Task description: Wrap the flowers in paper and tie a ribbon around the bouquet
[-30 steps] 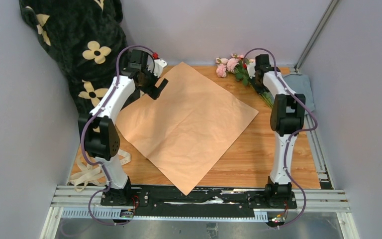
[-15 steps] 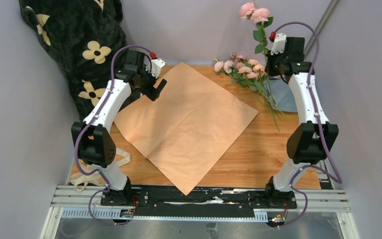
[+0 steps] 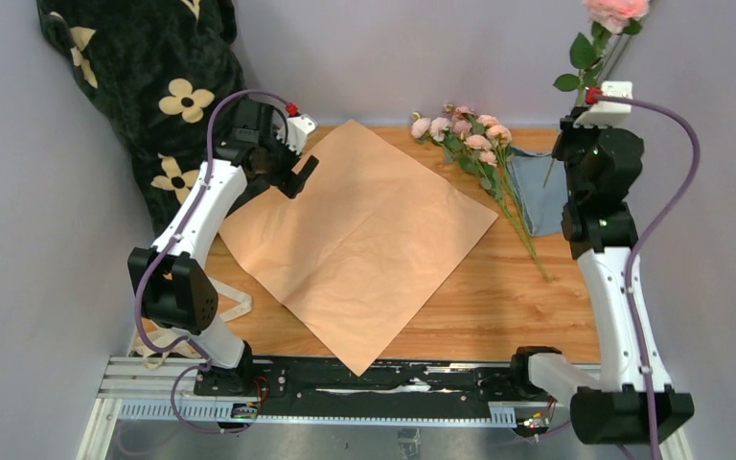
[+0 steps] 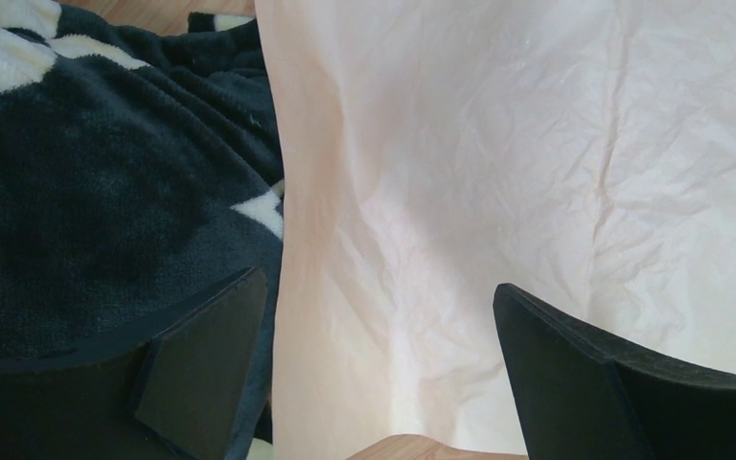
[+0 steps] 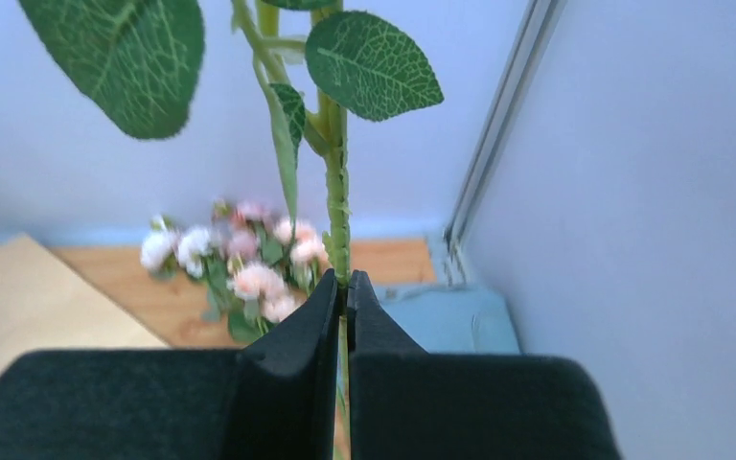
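At the far right corner of the desk, my right end effector point(image 5: 343, 287) is clamped on one stem point(image 5: 335, 211). I hold it upright, well above the desk, so that its pink bloom and leaves stand apart from the rest. The other flowers point(image 3: 470, 139) lie at the far edge, their stems trailing toward the near right beside a blue cloth point(image 3: 546, 196). The paper point(image 3: 359, 240) lies flat in the middle of the desk, peach face up and turned as a diamond, I judge so the flowers can go on it corner to corner. My left end effector point(image 4: 376, 287), fingers wide apart and empty, hovers over the paper's left edge by the blanket point(image 3: 144, 67), probably ready to pin or fold it. The ribbon point(image 3: 168, 335) lies at the near left corner.
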